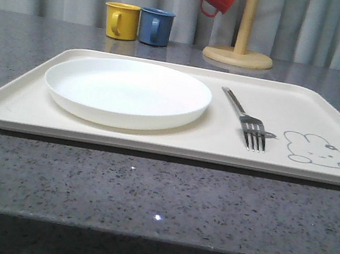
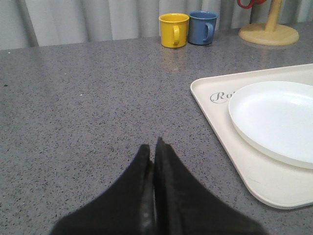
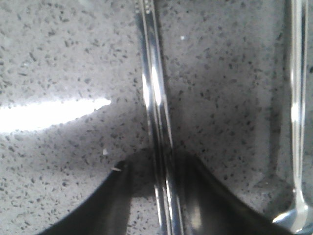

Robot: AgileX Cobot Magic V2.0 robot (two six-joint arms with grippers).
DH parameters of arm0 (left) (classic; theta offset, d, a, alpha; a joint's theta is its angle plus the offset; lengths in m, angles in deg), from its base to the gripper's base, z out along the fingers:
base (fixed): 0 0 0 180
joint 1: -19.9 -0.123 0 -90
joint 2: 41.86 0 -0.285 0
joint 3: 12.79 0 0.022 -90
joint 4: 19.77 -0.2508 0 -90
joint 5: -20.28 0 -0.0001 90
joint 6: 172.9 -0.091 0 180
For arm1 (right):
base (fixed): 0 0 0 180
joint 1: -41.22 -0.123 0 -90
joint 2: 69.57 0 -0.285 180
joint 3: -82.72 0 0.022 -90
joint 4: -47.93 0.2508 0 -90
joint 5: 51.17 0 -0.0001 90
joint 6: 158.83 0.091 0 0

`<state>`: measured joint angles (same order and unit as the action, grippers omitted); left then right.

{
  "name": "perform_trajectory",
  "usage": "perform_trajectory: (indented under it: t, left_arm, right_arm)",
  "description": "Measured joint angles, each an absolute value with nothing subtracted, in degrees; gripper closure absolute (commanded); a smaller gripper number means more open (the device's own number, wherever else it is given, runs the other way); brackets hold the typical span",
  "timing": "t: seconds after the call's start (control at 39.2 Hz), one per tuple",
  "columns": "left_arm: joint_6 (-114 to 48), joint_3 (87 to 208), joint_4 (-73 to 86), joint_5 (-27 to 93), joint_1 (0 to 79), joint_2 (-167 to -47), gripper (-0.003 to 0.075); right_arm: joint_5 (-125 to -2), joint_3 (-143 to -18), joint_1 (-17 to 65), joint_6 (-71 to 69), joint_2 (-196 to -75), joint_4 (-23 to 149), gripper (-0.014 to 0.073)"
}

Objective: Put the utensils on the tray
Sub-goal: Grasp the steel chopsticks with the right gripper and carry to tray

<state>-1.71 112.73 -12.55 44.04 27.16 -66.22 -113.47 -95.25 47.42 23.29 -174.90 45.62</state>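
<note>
Chopsticks [image 3: 157, 122], a flat metal pair, are lying together on the grey tabletop [image 3: 58, 58] between the right gripper's [image 3: 161, 196] spread fingers, with the spoon [image 3: 297, 122] just beside. Fork [image 1: 245, 118] and plate [image 1: 127, 92] are resting on the tray [image 1: 15, 109]. Beside the tray's left edge, the left gripper [image 2: 153, 161] is hanging pressed together.

Left gripper [image 2: 153, 147], two matte black fingers [image 2: 168, 186] tapering from a broad base to narrow tips (smooth, no visible markings), right gripper [image 3: 159, 169], dark glossy fingers [image 3: 105, 205] with curved inner edges
</note>
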Motion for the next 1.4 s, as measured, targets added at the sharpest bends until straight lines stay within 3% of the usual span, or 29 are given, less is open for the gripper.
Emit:
perform_trajectory:
  t: [0.28,0.61,1.17,1.4]
  left_arm:
    - [-1.71,112.73,-12.55,44.04,27.16,-66.22,0.0739]
    - [-1.71,112.73,-12.55,44.04,27.16,-66.22,0.0739]
    - [-1.71,112.73,-12.55,44.04,27.16,-66.22,0.0739]
    - [-1.71,112.73,-12.55,44.04,27.16,-66.22,0.0739]
  right_arm:
    - [-113.96,-95.72,47.42,23.29,-175.4,45.28,0.0604]
    - [-120.05,-101.2,46.15,23.29,-170.77,45.69,0.0606]
    - [-121.76,-105.75,25.91,33.03,-171.44,51.4,0.0606]
    - [-120.36,-105.75,22.42,36.57,-176.75,52.9,0.0606]
